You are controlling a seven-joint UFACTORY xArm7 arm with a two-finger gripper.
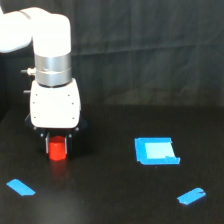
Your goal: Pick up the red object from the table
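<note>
The red object (pixel 57 149) is a small stubby red-orange block at the exterior view's left, low over the black table (pixel 110 200). My white gripper (pixel 57 148) comes straight down on it. Its dark fingers (pixel 47 145) press against both sides of the block, so it is shut on it. The block's upper part is tucked under the gripper body. A faint red sheen shows on the surface just below it. Whether the block touches the table I cannot tell.
A blue square patch (pixel 156 151) lies on the table at the exterior view's right. One blue tape strip (pixel 20 187) sits near the front left and another blue tape strip (pixel 191 196) near the front right. A dark curtain hangs behind.
</note>
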